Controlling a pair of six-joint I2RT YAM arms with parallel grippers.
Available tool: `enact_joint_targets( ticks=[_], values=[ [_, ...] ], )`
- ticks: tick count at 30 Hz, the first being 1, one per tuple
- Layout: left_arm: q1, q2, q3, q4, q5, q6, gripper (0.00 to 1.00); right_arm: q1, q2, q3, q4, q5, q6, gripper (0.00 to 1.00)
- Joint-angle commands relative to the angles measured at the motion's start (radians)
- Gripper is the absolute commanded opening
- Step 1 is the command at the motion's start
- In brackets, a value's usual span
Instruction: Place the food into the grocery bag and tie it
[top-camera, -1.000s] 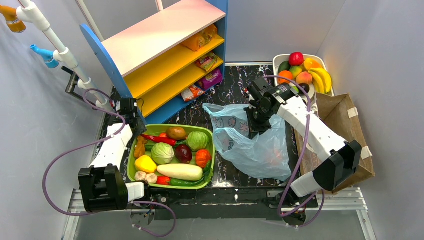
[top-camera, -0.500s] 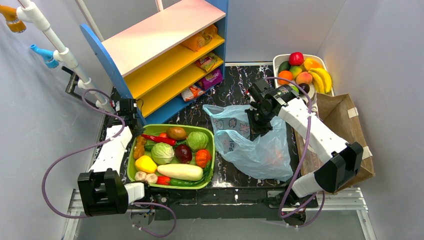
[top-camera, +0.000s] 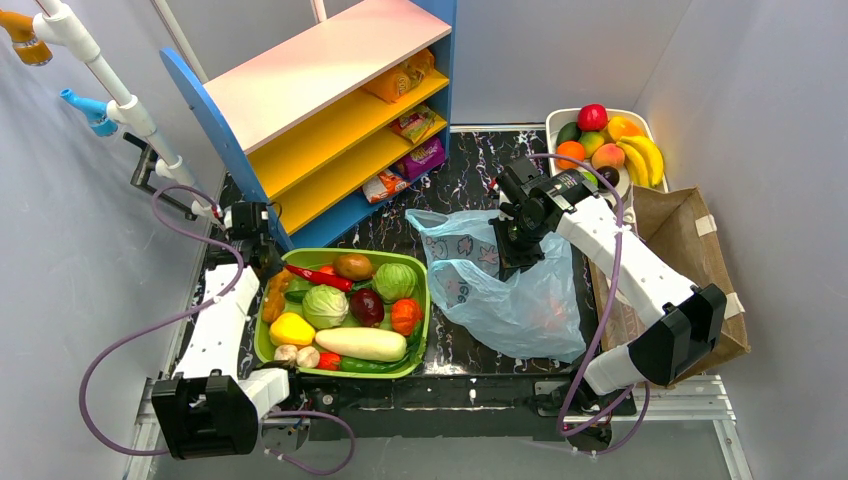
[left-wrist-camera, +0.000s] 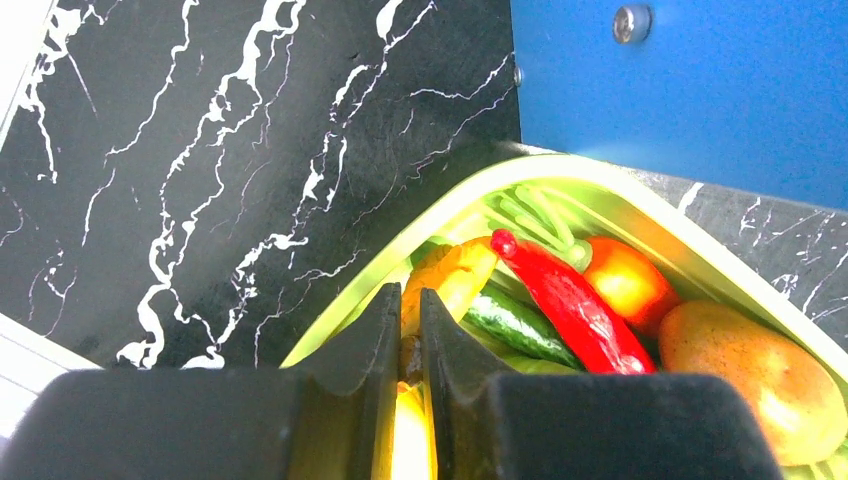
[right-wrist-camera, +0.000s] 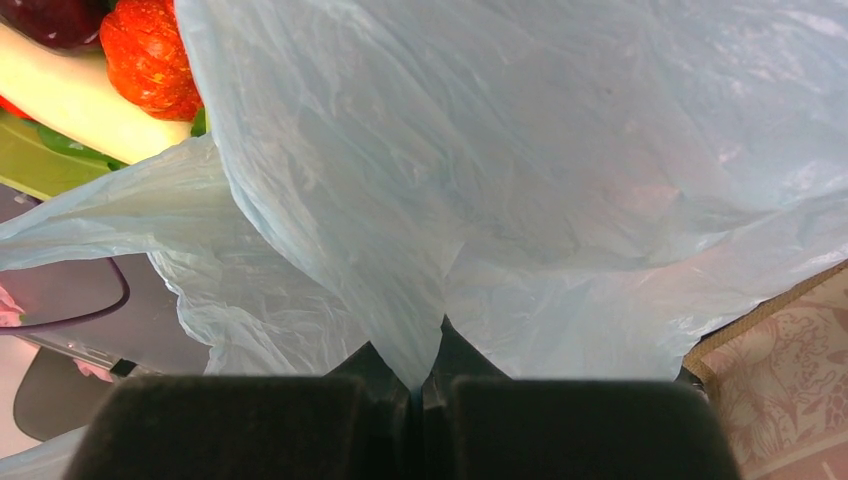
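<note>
My left gripper (top-camera: 264, 272) (left-wrist-camera: 410, 302) is at the far left corner of the green basket (top-camera: 422, 300) (left-wrist-camera: 400, 232). It is shut on a knobbly orange-yellow vegetable (top-camera: 272, 297) (left-wrist-camera: 452, 280), which lies against the basket's rim. The light-blue grocery bag (top-camera: 510, 295) (right-wrist-camera: 500, 150) spreads over the table right of the basket. A faint orange shape (top-camera: 550, 312) shows through its film. My right gripper (top-camera: 505, 255) (right-wrist-camera: 415, 372) is shut on a pinched fold of the bag's upper edge and holds it up.
The basket also holds a red chilli (left-wrist-camera: 565, 300), a cucumber (left-wrist-camera: 515, 325), cabbages (top-camera: 325, 305) and a white radish (top-camera: 360, 343). A blue and yellow shelf (top-camera: 330, 110) stands behind it. A fruit bowl (top-camera: 605, 140) and a brown paper bag (top-camera: 690, 250) are at the right.
My left jaws have closed on the orange-yellow vegetable, and the left arm's elbow has dropped toward the near edge. The right gripper and bag have hardly moved.
</note>
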Motion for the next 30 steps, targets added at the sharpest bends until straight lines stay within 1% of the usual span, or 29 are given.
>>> enact_joint_targets(
  ticks=[1,10,16,21,26,29,30],
  values=[
    [0.003,-0.044,0.063,-0.085,0.002,-0.004,0.0,-0.003,-0.023,-0.004,0.023,-0.016,-0.007,0.01],
    [0.002,-0.145,0.124,-0.172,0.065,-0.015,0.0,-0.003,-0.014,-0.013,0.034,-0.035,0.002,0.01],
    [0.002,-0.207,0.162,-0.222,0.097,0.011,0.0,-0.003,0.003,-0.001,0.036,-0.041,0.003,0.01],
    [0.001,-0.26,0.214,-0.283,0.183,0.064,0.0,-0.003,-0.001,0.001,0.03,-0.028,0.001,0.01],
    [0.0,-0.309,0.27,-0.349,0.255,0.08,0.0,-0.003,-0.007,-0.002,0.029,-0.01,0.002,0.01],
    [0.0,-0.313,0.299,-0.37,0.293,0.084,0.0,-0.003,-0.009,-0.003,0.032,-0.002,0.004,0.01],
    [-0.001,-0.311,0.306,-0.373,0.331,0.086,0.0,-0.003,-0.009,-0.003,0.036,0.002,0.007,0.01]
  ],
)
